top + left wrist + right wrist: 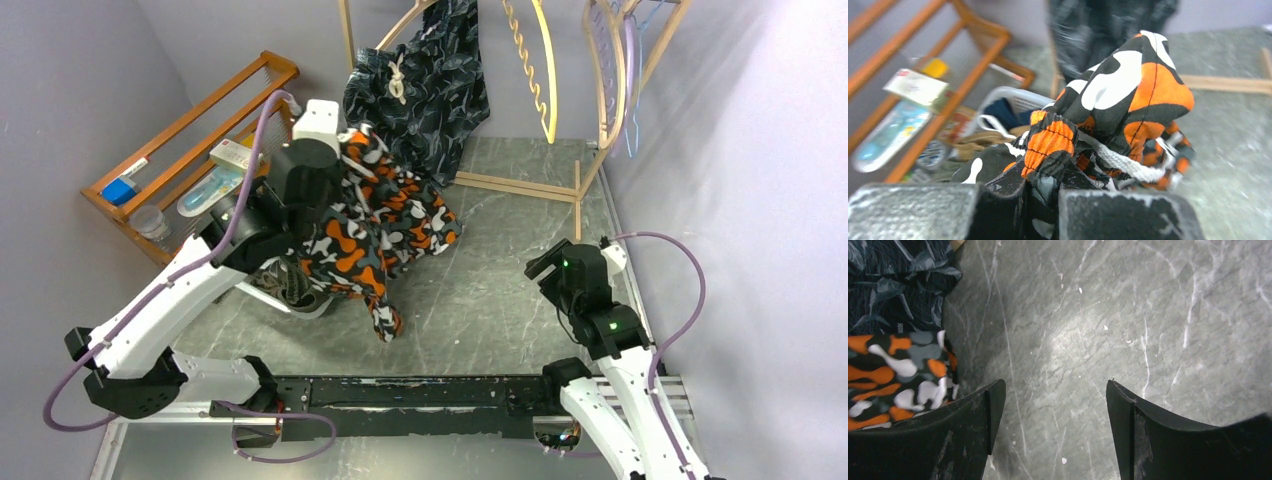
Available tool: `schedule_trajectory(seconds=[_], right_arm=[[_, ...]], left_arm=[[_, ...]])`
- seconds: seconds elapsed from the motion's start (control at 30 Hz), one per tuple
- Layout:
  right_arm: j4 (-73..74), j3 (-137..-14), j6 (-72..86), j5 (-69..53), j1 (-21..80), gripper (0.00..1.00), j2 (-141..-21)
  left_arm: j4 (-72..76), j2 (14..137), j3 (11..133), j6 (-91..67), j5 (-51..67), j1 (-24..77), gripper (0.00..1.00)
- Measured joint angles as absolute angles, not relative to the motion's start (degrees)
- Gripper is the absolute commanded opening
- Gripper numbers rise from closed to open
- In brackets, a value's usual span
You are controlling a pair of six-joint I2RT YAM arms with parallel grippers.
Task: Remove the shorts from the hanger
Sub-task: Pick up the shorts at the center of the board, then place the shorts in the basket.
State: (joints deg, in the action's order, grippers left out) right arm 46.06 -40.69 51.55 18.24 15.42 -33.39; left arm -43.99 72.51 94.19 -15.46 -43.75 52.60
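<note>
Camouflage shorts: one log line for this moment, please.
left tool shut on camouflage shorts | right tool open, empty, above table | leaf-print shorts hanging at back

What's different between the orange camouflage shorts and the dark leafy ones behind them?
The camouflage shorts are orange, black and white; the leaf-print shorts are dark with pale leaves. The camouflage shorts are bunched, pinched in the left jaws; the leaf-print shorts hang at the back. Both are soft, with white drawstrings.
</note>
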Motion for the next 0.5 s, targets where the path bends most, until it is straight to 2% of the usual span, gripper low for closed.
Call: schedule_trajectory(seconds=[0.5], right_arm=[[43.9,-38.6,52.9,12.9,15.4,0.77,-37.6]], left_arm=[[-44.2,76.9,105.8,-3.5,-49.0,19.2,0.07]])
